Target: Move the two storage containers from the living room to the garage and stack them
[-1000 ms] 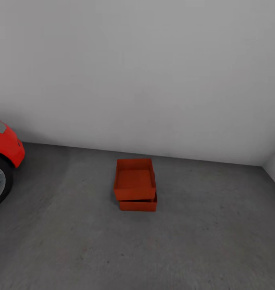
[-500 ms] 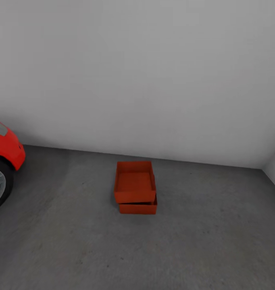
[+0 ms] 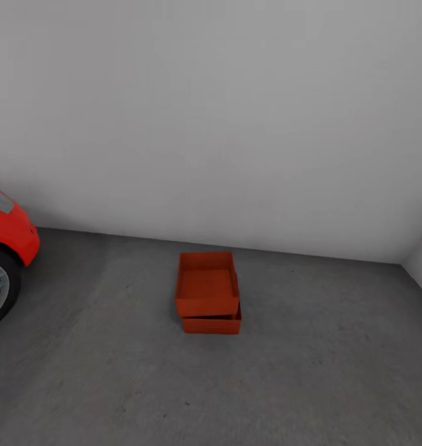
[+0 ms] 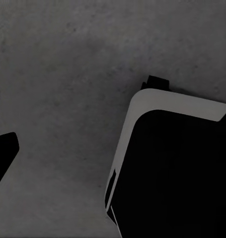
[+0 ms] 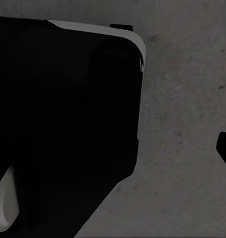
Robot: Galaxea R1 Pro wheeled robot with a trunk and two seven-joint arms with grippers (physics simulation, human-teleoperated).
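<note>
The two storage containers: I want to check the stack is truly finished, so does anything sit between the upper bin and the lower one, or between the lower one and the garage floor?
Nothing visible does. The upper container rests directly on the lower container, slightly offset, and that one sits on the concrete floor.

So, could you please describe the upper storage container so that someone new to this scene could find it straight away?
Start at the plain white wall and drop to the grey concrete floor below it, right of the red car. Two orange-red bins stand there, stacked. The upper container is the one showing its open inside, sitting slightly askew on the lower container, of which only a front strip shows.
</note>
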